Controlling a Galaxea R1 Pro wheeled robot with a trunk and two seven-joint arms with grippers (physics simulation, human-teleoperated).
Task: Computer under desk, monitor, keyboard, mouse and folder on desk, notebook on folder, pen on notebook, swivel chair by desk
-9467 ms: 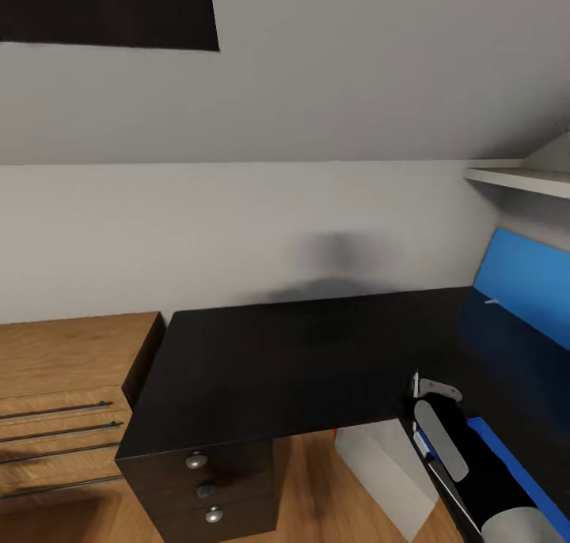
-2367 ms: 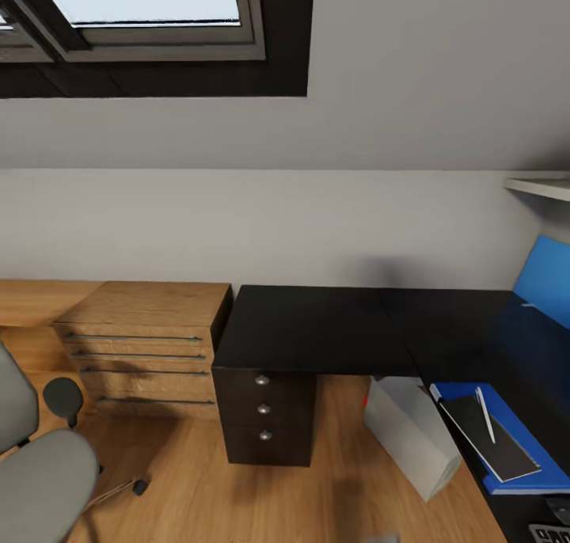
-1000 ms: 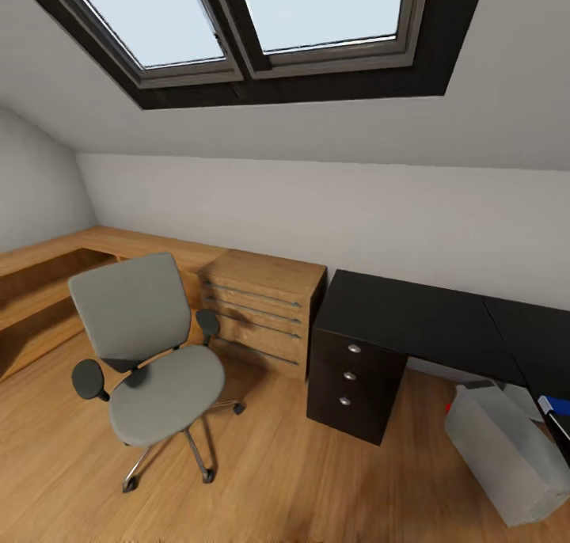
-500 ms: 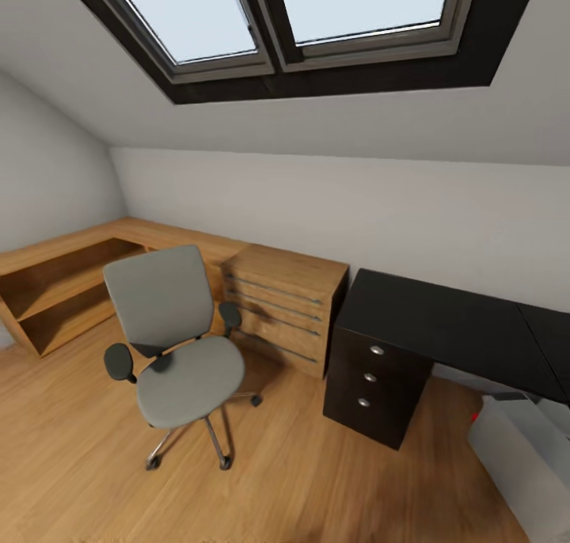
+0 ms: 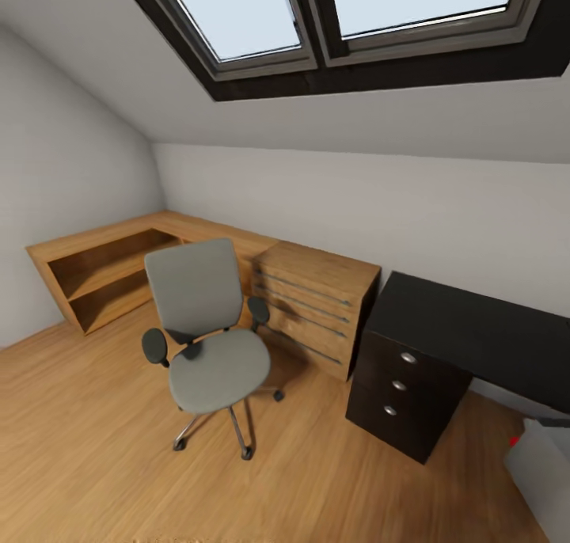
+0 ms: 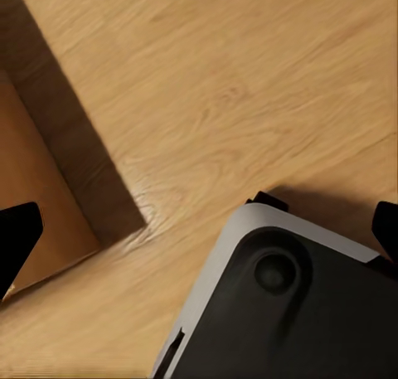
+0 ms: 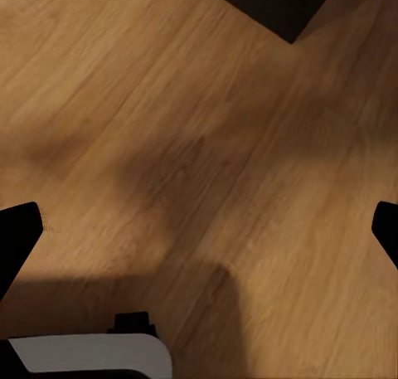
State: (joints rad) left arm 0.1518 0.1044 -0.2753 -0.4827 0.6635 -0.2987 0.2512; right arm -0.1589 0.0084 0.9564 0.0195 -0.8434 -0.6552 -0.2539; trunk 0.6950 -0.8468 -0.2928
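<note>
L jaws [image 6: 199,230]: black fingertips at both frame edges, spread wide, nothing betw. them; below is wood floor [image 6: 232,89] and the robot's own grey-and-black base [image 6: 290,313]. R jaws [image 7: 199,230]: also wide apart, empty, over floor w/ a corner of the base [image 7: 83,358] showing. Head view: grey swivel chair [image 5: 210,345] stands on the floor mid-room, seat bare, well apart from the black table [image 5: 475,325], w/ a wooden drawer chest [image 5: 317,301] betw. them. Table's drawer unit [image 5: 404,389] has three round knobs. Grey computer case [image 5: 546,472] sits on floor under the table's far end. Low wooden shelf [image 5: 103,278] along the L wall; skylight [image 5: 340,20] overhead.
</note>
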